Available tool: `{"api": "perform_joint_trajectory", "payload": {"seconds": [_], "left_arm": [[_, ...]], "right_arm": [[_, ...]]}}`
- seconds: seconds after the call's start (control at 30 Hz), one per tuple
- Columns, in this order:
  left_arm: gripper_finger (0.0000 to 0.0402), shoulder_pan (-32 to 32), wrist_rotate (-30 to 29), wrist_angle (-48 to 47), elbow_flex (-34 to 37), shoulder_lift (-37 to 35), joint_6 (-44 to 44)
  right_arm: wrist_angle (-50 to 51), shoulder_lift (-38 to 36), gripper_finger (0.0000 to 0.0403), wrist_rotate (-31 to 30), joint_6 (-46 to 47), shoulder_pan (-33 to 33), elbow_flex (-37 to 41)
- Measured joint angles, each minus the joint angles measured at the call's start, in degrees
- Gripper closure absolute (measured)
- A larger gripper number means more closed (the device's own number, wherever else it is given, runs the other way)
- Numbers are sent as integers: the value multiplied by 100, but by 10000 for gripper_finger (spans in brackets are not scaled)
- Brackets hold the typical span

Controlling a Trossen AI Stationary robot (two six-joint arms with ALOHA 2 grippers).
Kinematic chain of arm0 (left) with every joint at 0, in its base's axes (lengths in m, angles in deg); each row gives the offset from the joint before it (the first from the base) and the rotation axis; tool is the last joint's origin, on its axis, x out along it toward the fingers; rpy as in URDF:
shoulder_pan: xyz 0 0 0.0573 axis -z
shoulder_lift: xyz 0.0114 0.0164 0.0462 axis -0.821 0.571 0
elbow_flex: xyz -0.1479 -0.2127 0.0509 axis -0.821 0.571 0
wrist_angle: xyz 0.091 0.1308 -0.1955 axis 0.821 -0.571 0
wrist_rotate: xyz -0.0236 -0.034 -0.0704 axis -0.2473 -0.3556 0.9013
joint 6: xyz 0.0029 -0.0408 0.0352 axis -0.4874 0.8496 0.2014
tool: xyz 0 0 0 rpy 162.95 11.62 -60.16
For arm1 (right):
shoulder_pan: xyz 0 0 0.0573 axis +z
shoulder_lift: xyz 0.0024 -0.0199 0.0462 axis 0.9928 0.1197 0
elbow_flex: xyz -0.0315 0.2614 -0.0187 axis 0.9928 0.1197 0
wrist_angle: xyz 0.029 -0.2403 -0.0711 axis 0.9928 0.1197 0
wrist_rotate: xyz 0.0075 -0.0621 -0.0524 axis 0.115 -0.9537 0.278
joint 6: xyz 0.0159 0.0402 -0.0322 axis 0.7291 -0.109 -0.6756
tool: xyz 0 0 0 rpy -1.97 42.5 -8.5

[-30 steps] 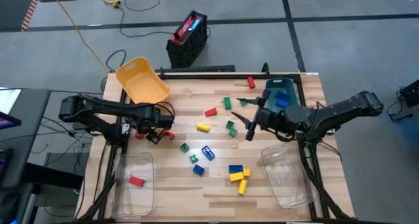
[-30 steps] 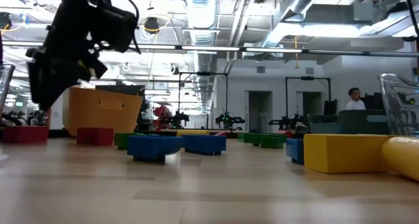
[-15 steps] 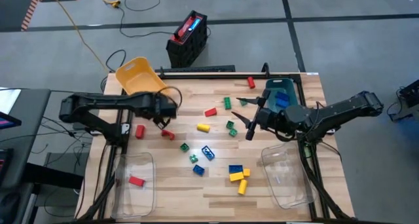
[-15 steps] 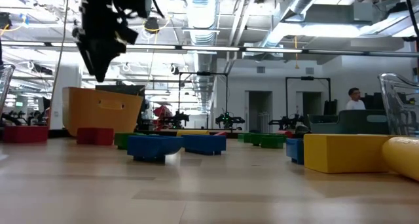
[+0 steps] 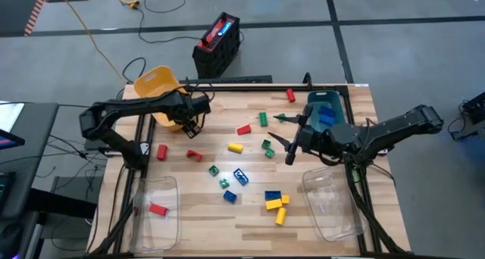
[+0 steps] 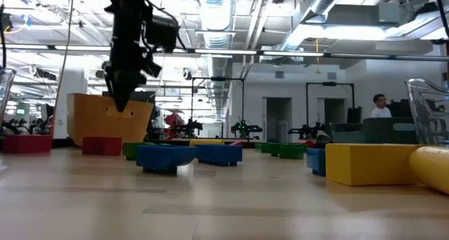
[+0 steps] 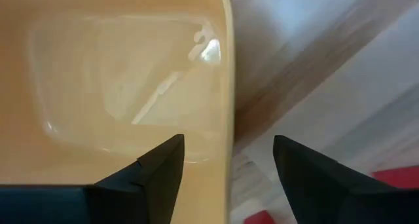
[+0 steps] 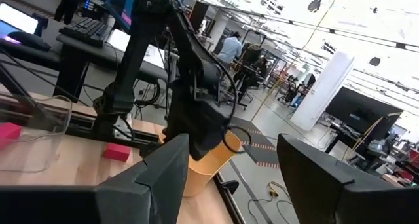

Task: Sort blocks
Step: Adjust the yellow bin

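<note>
Small studded blocks lie scattered on the wooden table (image 5: 250, 221): red ones (image 5: 161, 151) (image 5: 195, 154) (image 5: 243, 129), yellow (image 5: 235, 147) (image 5: 274, 204), green (image 5: 263, 119) (image 5: 267, 146) and blue (image 5: 240, 176) (image 5: 273, 195). My left gripper (image 5: 191, 121) (image 7: 229, 165) is open and empty, fingers pointing down over the yellow bin's (image 5: 155, 88) (image 7: 124, 86) right-hand rim, one finger above the inside, one outside; whether it touches I cannot tell. My right gripper (image 5: 284, 138) (image 8: 236, 185) is open and empty, hovering beside the teal bin (image 5: 324, 100).
A clear bin (image 5: 155, 213) at the near left holds one red block (image 5: 158, 209). Another clear bin (image 5: 331, 202) stands near right. Blue blocks (image 5: 324, 115) lie in the teal bin. A red block (image 5: 290, 95) sits near the far edge. A black case (image 5: 218, 43) lies on the floor beyond.
My left gripper has risen from between the two red blocks at the table's left and travelled toward the far edge, ending over the yellow bin's rim. The blocks have stayed where they were, and the right arm has kept still.
</note>
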Motion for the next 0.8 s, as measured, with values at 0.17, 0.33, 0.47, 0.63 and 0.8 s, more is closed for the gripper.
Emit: {"api": "perform_joint_trajectory", "payload": {"seconds": [0.17,0.33,0.47,0.63,0.8], "left_arm": [[220,41,156,-153,0,462,-555],[281,392,226,-568,2,626,-920],[326,666,171,-992,2,562,-1238],[359,996,-101,-1564,2,505,-1655],[371,1280,-344,-1961,2,505,-2244]], "right_arm": [[69,0,154,-13,7,50,0],[76,0,154,-13,15,70,0],[79,0,154,-17,15,68,0],[77,0,154,-18,22,70,0],[75,0,154,-17,22,70,0]]}}
